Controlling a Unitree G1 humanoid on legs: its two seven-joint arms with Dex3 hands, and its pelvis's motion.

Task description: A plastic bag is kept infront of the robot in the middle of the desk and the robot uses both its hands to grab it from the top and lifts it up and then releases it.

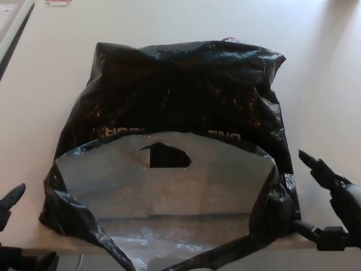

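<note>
A black plastic bag (180, 96) lies flat in the middle of the beige desk (316, 68), its grey inner flap (163, 189) with a cut-out handle folded toward me at the near edge. My right hand (330, 206) is at the bag's lower right corner, fingers spread apart, one fingertip close to the plastic and nothing held. Only the fingertips of my left hand (14, 226) show at the lower left corner, spread and just clear of the bag's left edge.
A red-and-white label (58, 2) lies at the desk's far left edge. A dark gap and a pale ledge (10, 28) run along the desk's left side. The desk's near edge crosses under the bag's flap.
</note>
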